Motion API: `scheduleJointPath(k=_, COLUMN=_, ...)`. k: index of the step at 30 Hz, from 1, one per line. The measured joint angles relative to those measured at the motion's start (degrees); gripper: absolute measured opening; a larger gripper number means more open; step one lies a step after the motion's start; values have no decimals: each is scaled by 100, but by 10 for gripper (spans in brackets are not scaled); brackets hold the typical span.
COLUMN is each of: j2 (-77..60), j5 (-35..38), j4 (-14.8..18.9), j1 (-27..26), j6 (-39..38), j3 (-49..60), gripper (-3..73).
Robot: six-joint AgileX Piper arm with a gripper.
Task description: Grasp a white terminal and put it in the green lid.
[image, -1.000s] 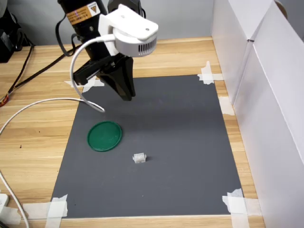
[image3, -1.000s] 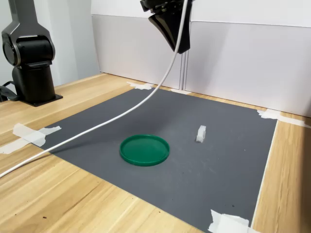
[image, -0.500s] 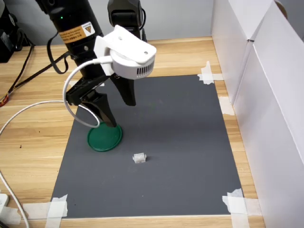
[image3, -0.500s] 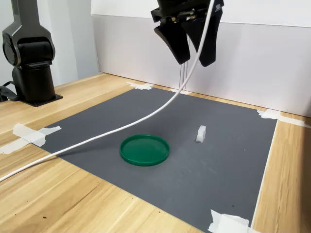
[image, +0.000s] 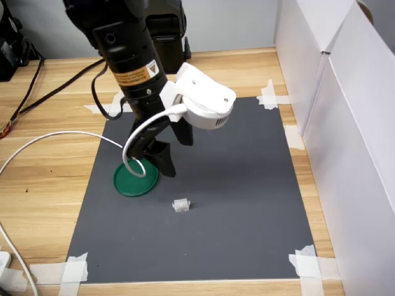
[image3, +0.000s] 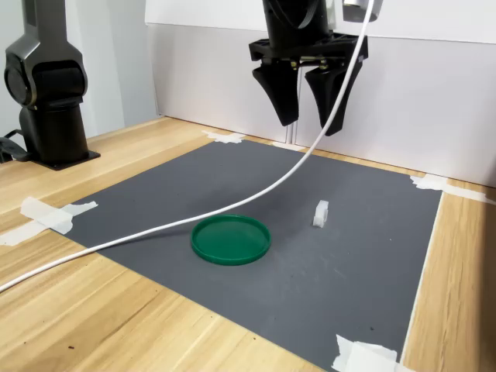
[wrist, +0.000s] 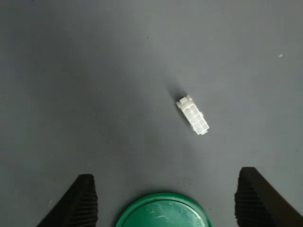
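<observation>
My gripper point(image3: 308, 124) hangs well above the mat with its two fingers spread apart and nothing between them; in the wrist view both ribbed fingertips point(wrist: 83, 201) frame the green lid's edge, so I'm holding nothing yet. In the first exterior view the fingers sit to the right of the green lid point(image: 136, 179), which lies flat near the left edge of the dark mat point(image: 247, 203).

The white terminal point(image: 181, 205) rests on the mat just to the right of the lid and a little nearer the camera in the first exterior view, close by but clearly apart from its rim. In the wrist view the terminal point(wrist: 192, 115) lies at a diagonal to the line between my fingers, off to one side of centre, beyond the lid's edge point(wrist: 163, 213).

To grasp it well, I'd shift sideways until the terminal is centred between the fingers, then rotate the wrist so they close across its short width rather than corner to corner. I can't quite tell from here which face is up, so I'd descend slowly and stop just short of the mat before closing. The white cable point(image3: 155, 229) trailing across the mat is worth watching so it doesn't sweep the piece.
</observation>
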Motion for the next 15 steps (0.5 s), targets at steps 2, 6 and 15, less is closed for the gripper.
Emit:
scheduleJointPath(k=2, j2=68, j5=0, j4=-79, j1=11, j6=12, j3=-40, gripper=713)
scheduleJointPath(k=6, j2=258, j5=-23, j4=-141, j1=29, j6=24, j3=-324, gripper=704)
scheduleJointPath(k=15, j2=768, j5=49, j4=-309, j1=41, j6=-148, j3=-577, gripper=704)
